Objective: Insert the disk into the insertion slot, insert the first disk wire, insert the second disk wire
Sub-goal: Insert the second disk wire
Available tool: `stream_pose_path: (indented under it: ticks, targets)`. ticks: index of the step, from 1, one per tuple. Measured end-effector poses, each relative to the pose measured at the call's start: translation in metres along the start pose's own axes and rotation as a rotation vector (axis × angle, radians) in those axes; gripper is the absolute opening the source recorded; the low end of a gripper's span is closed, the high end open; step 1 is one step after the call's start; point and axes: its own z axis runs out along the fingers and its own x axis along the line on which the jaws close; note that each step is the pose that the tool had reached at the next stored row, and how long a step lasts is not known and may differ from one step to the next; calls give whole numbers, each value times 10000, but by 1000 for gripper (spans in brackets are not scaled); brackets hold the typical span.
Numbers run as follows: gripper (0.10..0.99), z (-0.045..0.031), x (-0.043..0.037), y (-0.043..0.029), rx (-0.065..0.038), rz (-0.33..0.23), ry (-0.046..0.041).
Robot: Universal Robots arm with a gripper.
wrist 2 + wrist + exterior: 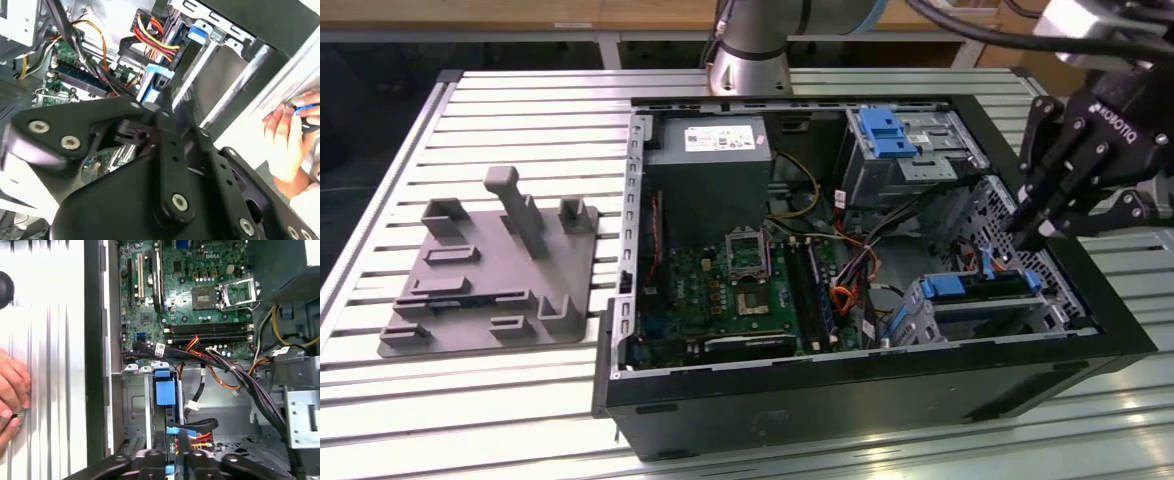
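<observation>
Inside the open computer case (881, 385), which lies on its side on a slatted metal surface (520, 90), the disk (977, 288) sits in the insertion slot (987, 312) at the corner nearest the exterior view's right, its blue carrier visible along the top edge. Directly above that corner hangs the black gripper (1027, 238), fingers pointing down toward the disk; the jaws are narrow and still closing (their tips overlap the bay's dark interior). A green motherboard (747, 290) covers the case floor, with a grey power supply (710, 150) beyond it and a taller grey cage (907, 150) carrying a blue latch (887, 135) at the far corner. Bundled red, orange and black cables (220, 365) run across the board toward the bay in the first wrist view, where the blue carrier tab (165, 387) stands upright. A grey moulded fixture (494, 270) rests on the surface at the exterior view's left. A person's hand (12, 395) lies on the surface just outside the case wall.
</observation>
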Motion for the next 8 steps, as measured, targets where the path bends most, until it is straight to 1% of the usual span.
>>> stream_pose_path:
  ticks: [1,3,4,5,8]
  targets:
    - [251,-36,1,9,13,2,-2]
    - [137,-51,-3,16,33,5,7]
    - [137,-51,-3,16,34,4,8]
    - [106,-52,-3,16,35,4,10]
    - [106,-52,-3,17,36,5,10]
